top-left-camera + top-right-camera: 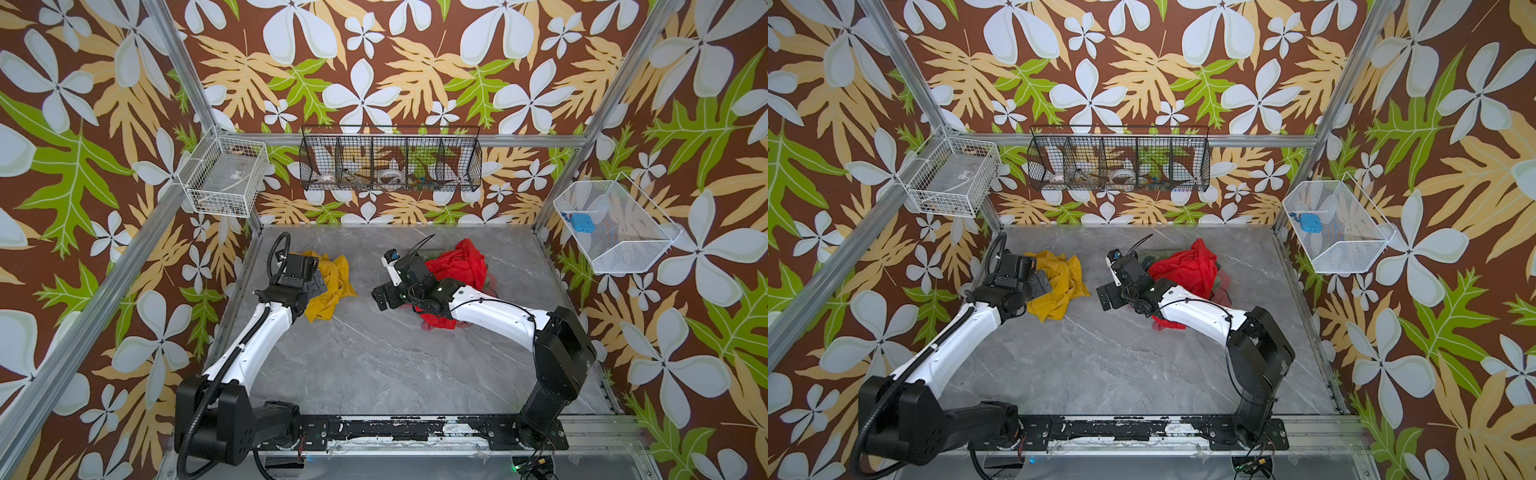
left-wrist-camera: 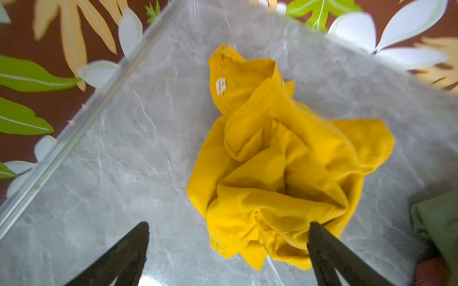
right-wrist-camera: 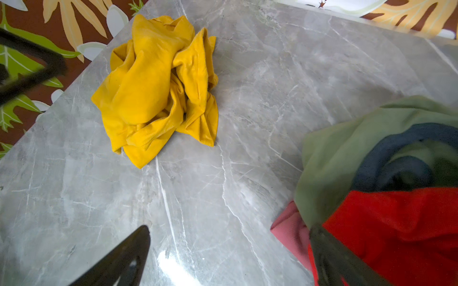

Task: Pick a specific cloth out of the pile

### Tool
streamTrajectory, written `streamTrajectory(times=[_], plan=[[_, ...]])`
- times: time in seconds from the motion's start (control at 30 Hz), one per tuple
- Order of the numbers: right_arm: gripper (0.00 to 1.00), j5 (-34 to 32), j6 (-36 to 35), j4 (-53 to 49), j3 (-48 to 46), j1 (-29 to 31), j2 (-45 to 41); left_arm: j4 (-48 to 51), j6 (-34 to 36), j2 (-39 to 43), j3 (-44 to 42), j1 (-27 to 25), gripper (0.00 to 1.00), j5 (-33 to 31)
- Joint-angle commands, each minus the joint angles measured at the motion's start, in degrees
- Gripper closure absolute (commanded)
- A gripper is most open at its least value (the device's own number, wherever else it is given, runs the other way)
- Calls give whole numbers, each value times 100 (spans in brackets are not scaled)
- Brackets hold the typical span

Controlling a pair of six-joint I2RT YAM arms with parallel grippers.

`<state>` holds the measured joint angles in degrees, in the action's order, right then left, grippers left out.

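Walls (image 1: 374, 62): all around you, brown paper with big white flowers and tan and green leaves.
Tabletop (image 1: 374, 353): grey marbled slab, glossy; you get a bright glare patch in the right wrist view.
Frame (image 1: 532, 140): aluminium rails edge your cell.
Baskets: your white wire basket (image 1: 218, 203) hangs left, black wire basket (image 1: 457, 166) with compartments at the back, mesh basket (image 1: 631, 253) right, holding a blue object (image 1: 580, 222).

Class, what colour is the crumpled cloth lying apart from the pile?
The cloth is plain mustard yellow, shown best in the right wrist view.
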<state>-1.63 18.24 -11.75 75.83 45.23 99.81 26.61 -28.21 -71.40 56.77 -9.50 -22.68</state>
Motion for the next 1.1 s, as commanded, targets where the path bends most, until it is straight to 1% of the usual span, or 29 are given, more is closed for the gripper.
streamTrajectory(times=[0.0, 0.07, 0.17, 0.3, 0.37, 0.5, 0.6, 0.73, 0.77, 0.8, 0.83, 0.87, 0.97, 1.0, 1.07], plan=[[0, -250, -166, -3, -93, -55, -151, 24, 588, 84, 208, -43, 0, -83], [0, -285, -248, -3, -130, -95, -206, 17, 932, -252, 506, -37, 0, 97], [1, -296, -321, -11, -139, -159, -250, 31, 1303, -1024, 999, -43, 0, 631], [0, -290, -321, -11, -165, -192, -299, -42, 1396, -2001, 1496, -43, 0, 1207], [0, -272, -298, -12, -198, -203, -313, 30, 1484, -2493, 1666, -76, 0, 1396], [0, -259, -295, -53, -227, -203, -317, 601, 1522, -3582, 2024, -199, 0, 1148], [1, -272, -321, -103, -210, -200, -325, 576, 1417, -3966, 1938, -228, 0, 917], [0, -296, -347, -125, -209, -210, -333, 634, 1440, -4336, 1909, -226, 0, 901], [0, -295, -352, -120, -209, -217, -335, 600, 1431, -4393, 1879, -224, 2, 888], [1, -299, -347, -122, -209, -218, -331, 559, 1419, -4433, 1843, -228, 6, 869], [1, -295, -357, -126, -207, -230, -335, 515, 1428, -4451, 1822, -223, 11, 891], [0, -294, -361, -125, -209, -226, -346, 481, 1435, -4453, 1798, -227, 20, 926], [0, -311, -356, -142, -225, -225, -381, 309, 1437, -4335, 1728, -210, 59, 1041], [1, -324, -356, -141, -233, -226, -399, 240, 1435, -4233, 1687, -189, 70, 1096], [0, -337, -348, -152, -266, -225, -440, 174, 1423, -3997, 1653, -151, 87, 1072]])
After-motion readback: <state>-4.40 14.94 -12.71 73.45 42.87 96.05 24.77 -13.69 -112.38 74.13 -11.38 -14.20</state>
